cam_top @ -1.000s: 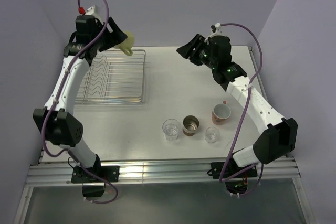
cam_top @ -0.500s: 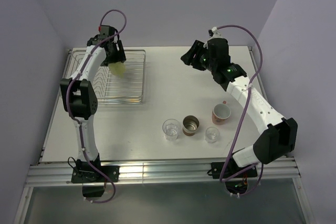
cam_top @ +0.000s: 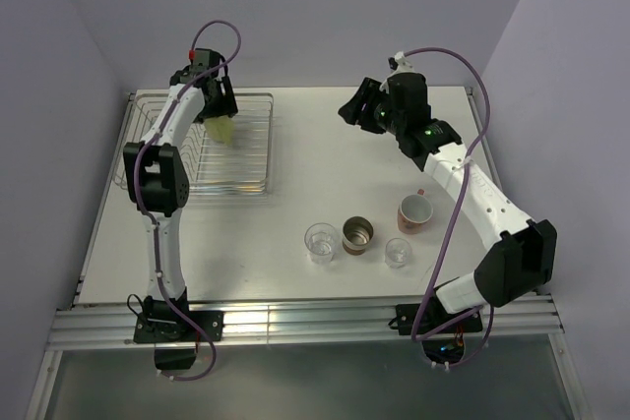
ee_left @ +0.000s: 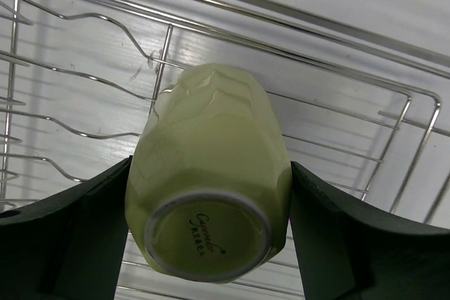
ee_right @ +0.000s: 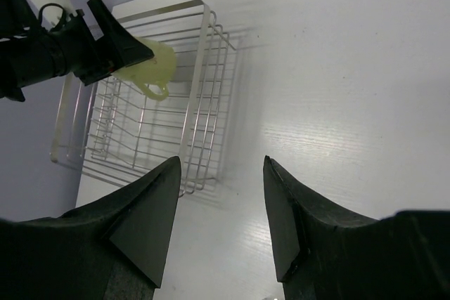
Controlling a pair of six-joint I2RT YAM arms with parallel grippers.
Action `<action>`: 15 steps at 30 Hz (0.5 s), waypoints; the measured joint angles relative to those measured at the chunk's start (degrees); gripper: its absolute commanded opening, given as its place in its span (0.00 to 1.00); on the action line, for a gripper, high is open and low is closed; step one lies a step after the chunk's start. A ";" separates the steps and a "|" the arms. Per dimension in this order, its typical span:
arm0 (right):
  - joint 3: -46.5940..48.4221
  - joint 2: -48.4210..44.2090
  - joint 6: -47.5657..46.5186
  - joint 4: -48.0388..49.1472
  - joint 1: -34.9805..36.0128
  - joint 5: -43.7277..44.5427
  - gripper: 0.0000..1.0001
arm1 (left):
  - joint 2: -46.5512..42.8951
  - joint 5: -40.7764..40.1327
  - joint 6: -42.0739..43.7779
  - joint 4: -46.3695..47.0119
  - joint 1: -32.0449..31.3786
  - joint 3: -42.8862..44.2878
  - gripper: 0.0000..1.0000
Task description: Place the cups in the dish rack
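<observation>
My left gripper [cam_top: 219, 117] is shut on the pale yellow mug [cam_top: 223, 131], fingers pressed on both sides of it. In the left wrist view the mug [ee_left: 211, 194] shows its base to the camera and its mouth points down at the dish rack [ee_left: 171, 26]. It hangs over the back part of the dish rack [cam_top: 269, 150]. My right gripper [cam_top: 352, 110] hovers open and empty over the back middle of the table. A salmon-pink mug [cam_top: 414, 211], a brown metallic cup [cam_top: 358, 235] and two clear tumblers [cam_top: 321, 242] [cam_top: 398, 252] stand at the front right.
The right wrist view shows the dish rack [ee_right: 197, 103] with the yellow mug [ee_right: 151, 64] above it, beyond my open right gripper [ee_right: 221, 163]. Bare white tabletop [cam_top: 335, 169] lies between the rack and the row of cups. Purple walls close in the back and sides.
The left arm has swung from high behind the rack to reach out over it, bringing the yellow mug down above the wires. The right gripper shifted slightly.
</observation>
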 measured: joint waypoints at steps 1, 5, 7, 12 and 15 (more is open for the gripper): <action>0.00 0.00 -0.04 -0.02 0.00 -0.04 0.58 | 0.48 -0.02 0.00 -0.26 0.00 0.00 0.00; 0.00 0.04 -0.20 0.00 0.00 -0.61 0.58 | 1.33 -0.07 -0.07 -0.55 0.00 0.07 0.09; 0.00 0.15 -0.22 -0.02 0.00 -0.81 0.58 | 1.33 -0.11 -0.07 -0.50 0.00 0.33 0.16; 0.00 0.92 -0.31 -0.04 0.00 -1.05 0.59 | 1.53 -0.11 -0.20 -0.33 0.02 0.35 0.53; 0.00 1.60 -0.42 -0.39 0.00 -1.05 0.61 | 1.53 -0.11 -0.22 -0.09 0.00 0.35 0.65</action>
